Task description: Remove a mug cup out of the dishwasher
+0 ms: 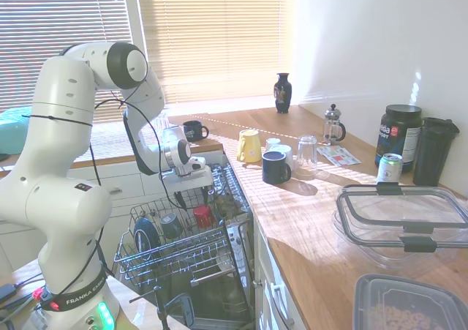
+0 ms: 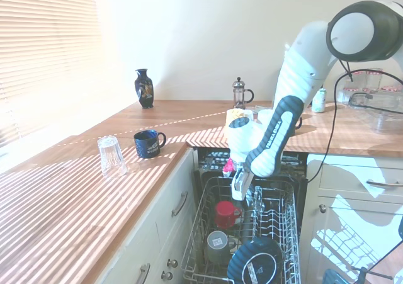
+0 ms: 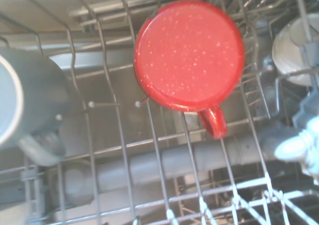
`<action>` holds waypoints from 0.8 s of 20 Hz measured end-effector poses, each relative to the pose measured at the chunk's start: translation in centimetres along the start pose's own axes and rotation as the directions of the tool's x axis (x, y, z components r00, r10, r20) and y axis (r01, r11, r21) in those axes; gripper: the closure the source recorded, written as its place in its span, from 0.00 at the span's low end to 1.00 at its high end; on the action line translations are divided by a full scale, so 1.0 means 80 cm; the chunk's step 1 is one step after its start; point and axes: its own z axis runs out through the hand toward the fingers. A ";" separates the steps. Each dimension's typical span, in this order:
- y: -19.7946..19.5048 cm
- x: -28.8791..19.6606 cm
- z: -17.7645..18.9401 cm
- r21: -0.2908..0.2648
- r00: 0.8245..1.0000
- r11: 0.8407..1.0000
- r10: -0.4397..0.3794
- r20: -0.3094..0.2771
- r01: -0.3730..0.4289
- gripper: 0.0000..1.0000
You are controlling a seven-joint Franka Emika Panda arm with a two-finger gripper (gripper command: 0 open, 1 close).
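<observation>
The red mug (image 1: 202, 215) (image 2: 225, 213) stands upside down in the dishwasher's pulled-out grey wire rack (image 1: 170, 255) (image 2: 281, 203). In the wrist view the red mug (image 3: 189, 50) shows its flat base, with the handle sticking out to one side. My gripper (image 1: 198, 194) (image 2: 242, 194) hangs just above the rack's back part, close over the mug and slightly behind it. Its fingers are open and hold nothing.
A grey mug (image 1: 172, 225) (image 2: 217, 243) (image 3: 25, 105) and a dark blue plate (image 1: 146, 235) (image 2: 255, 265) sit in the rack beside the red mug. A navy mug (image 1: 276, 167), a yellow mug (image 1: 249, 145) and a glass (image 1: 306, 153) stand on the wooden counter (image 1: 307, 213).
</observation>
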 end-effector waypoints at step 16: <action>-0.060 -0.003 0.089 -0.074 0.977 0.983 -0.178 -0.113 0.171 0.00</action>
